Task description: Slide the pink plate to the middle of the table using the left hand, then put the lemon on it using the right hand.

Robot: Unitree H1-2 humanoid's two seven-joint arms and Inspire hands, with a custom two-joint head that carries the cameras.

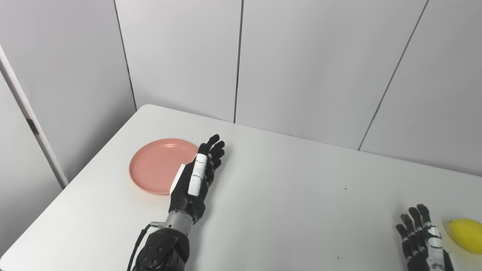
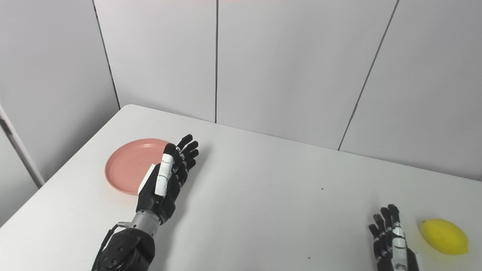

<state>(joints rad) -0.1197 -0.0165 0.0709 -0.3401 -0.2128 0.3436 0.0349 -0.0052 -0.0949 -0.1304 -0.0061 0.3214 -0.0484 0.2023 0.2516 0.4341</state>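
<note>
Left hand [image 1: 194, 180], fingers released, beside the plate [image 1: 158, 165] (light, slick; push its rim); right hand [image 2: 391, 241] released near the lemon [image 2: 444, 236].

You are looking at a bare test room, most likely a lab: plain grey wall panels [image 1: 301, 64] with dark seams close in a white counter [image 1: 286, 195], and beyond the left hand [image 1: 196, 180] a white post [image 1: 30, 124] leans.

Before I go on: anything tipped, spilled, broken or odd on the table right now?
Nothing stands out. The pink plate lies flat and empty near the table's left side, the lemon sits whole at the right, and both the left hand and right hand are open, holding nothing.
</note>
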